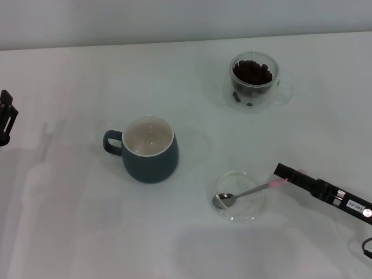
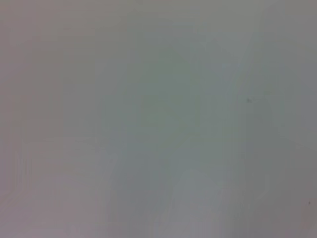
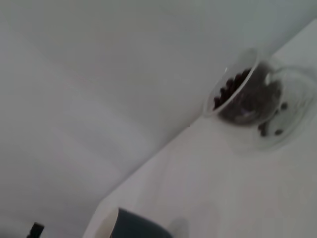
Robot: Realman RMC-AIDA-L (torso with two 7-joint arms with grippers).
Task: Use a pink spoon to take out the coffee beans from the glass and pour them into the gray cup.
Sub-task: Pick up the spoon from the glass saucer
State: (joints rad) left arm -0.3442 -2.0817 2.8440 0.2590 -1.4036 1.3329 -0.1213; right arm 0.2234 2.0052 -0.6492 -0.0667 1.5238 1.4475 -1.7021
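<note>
The pink spoon lies with its metal bowl in a flat clear glass dish. My right gripper is low over the table at the right, open at the spoon's pink handle end. The glass with coffee beans stands at the back right; it also shows in the right wrist view, with its beans. The gray cup, empty with a cream inside, stands left of the dish, handle to the left; its rim shows in the right wrist view. My left gripper is parked at the far left edge.
The white table spreads around the objects, with its back edge against a pale wall. The left wrist view shows only bare table surface.
</note>
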